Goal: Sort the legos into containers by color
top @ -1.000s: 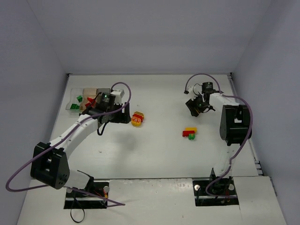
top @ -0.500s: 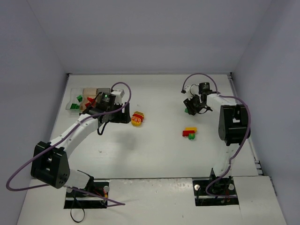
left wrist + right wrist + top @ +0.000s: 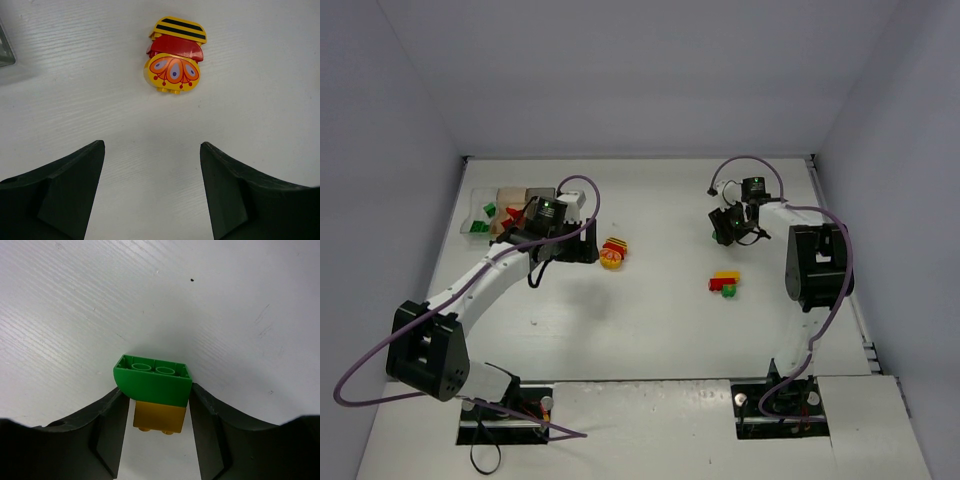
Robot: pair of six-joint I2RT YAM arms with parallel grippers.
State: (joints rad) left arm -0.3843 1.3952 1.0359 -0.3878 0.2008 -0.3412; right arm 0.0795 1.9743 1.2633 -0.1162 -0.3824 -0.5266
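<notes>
right gripper (image 3: 159, 402) now open around green-and-yellow clump (image 3: 152, 387) (green brick atop yellow), moved slightly left since a second ago. left gripper (image 3: 151, 150) unchanged: released, facing yellow-red clump (image 3: 175, 55). containers (image 3: 480, 212) far left; split the green-and-yellow clump before sorting.

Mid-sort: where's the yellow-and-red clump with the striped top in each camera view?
Top external: striped clump left of centre, just right of the left jaws.
Left wrist: the clump upper centre, ahead of the open left jaws.
Right wrist: not in it; the right jaws straddle a green-on-yellow lego.
Shared landmark: the left jaws, in top and left wrist views.
</notes>
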